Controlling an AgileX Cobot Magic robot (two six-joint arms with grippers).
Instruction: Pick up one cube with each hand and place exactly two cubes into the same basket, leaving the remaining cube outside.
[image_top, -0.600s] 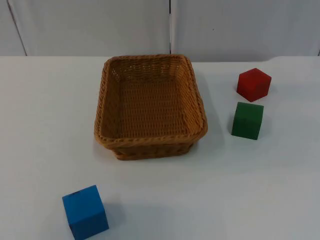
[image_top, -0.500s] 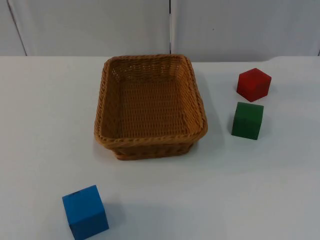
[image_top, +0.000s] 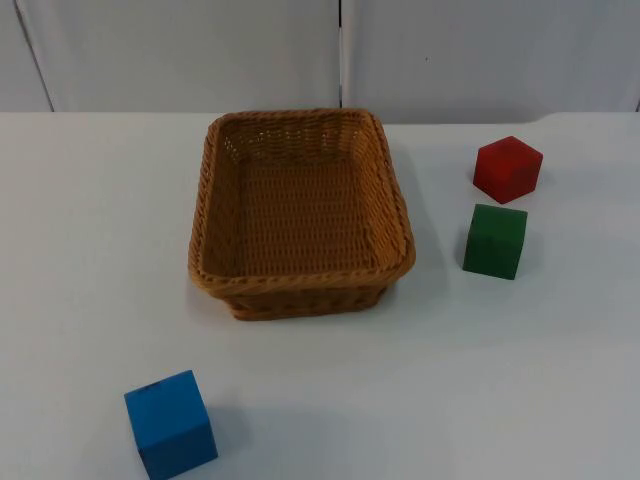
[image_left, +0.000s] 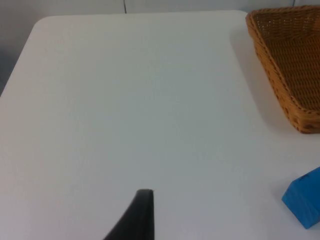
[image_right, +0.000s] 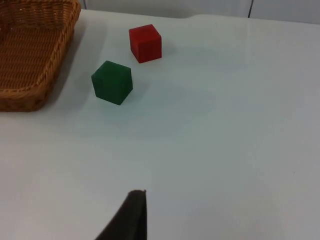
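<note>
Neither set of jaws can be judged spread or pressed together: of the left gripper (image_left: 142, 212) and the right gripper (image_right: 131, 212) a single dark fingertip is on show, each hanging over bare white worktop (image_top: 420, 380) and holding nothing. Nearest, at the left, a blue cube (image_top: 170, 423) sits alone, well apart from everything else. Mid-table stands the wicker basket (image_top: 392, 205), empty, its weave open to the bottom. To its right lies a green cube (image_top: 495, 240), and just beyond that, near but not touching, a red cube (image_top: 508, 168).

By the look of it the task has yet to begin: no cube is lifted, none is in the basket. The next move would call for the left arm to reach the blue cube and the right arm to descend on the green or red one, leaving the third where it lies.

The worktop is plain, matte white; at its far edge rises a pale grey partition wall (image_top: 180, 55) with a dark vertical seam.
</note>
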